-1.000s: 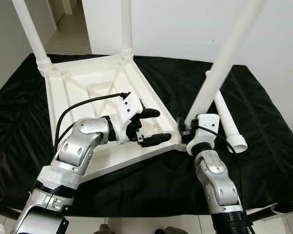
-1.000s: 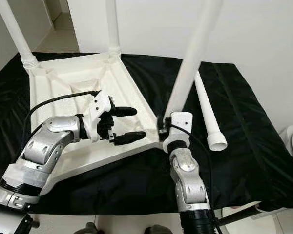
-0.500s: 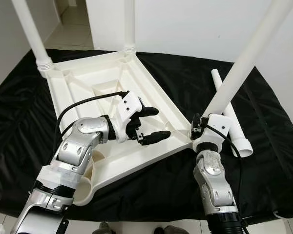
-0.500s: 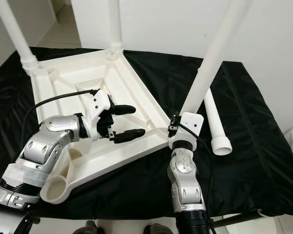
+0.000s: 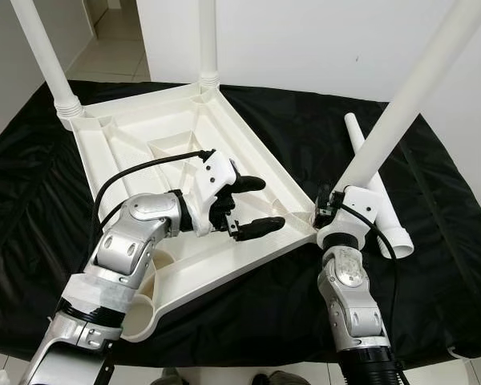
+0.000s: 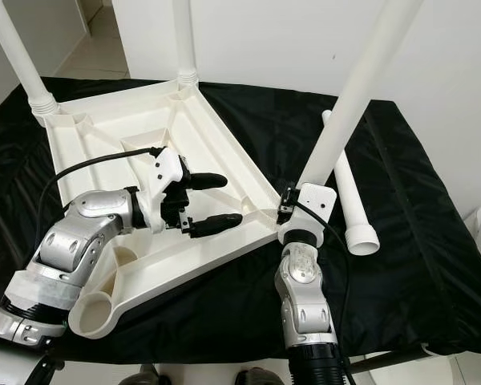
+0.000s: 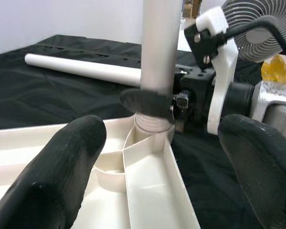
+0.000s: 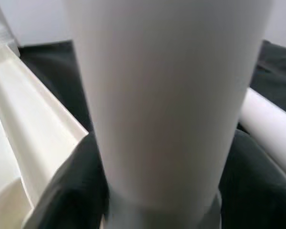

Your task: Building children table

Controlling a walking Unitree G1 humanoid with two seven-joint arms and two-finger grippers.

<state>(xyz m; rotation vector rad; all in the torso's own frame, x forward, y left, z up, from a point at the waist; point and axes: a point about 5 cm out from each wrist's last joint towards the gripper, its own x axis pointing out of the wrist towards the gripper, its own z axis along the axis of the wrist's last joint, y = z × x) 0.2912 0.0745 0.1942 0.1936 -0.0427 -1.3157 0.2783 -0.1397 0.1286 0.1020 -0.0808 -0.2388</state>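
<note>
Where the upturned table top [image 5: 164, 132] meets its near right corner, the third leg [image 5: 401, 108] stands in the socket, leaning up and away to the right, with the right gripper [image 5: 330, 210] clamped round its base. The left gripper [image 5: 252, 205], fingers spread and empty, hovers over the tray just left of that joint, while the spare leg [image 5: 374, 192] lies flat on the black cloth [image 5: 433, 265] just beyond the right arm.

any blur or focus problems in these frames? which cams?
Eye views: sharp, evenly lit, black cloth shiny. Left wrist view: left end effector fingers soft, leg sharper. Right wrist view: leg too close, blurred and featureless.
</note>
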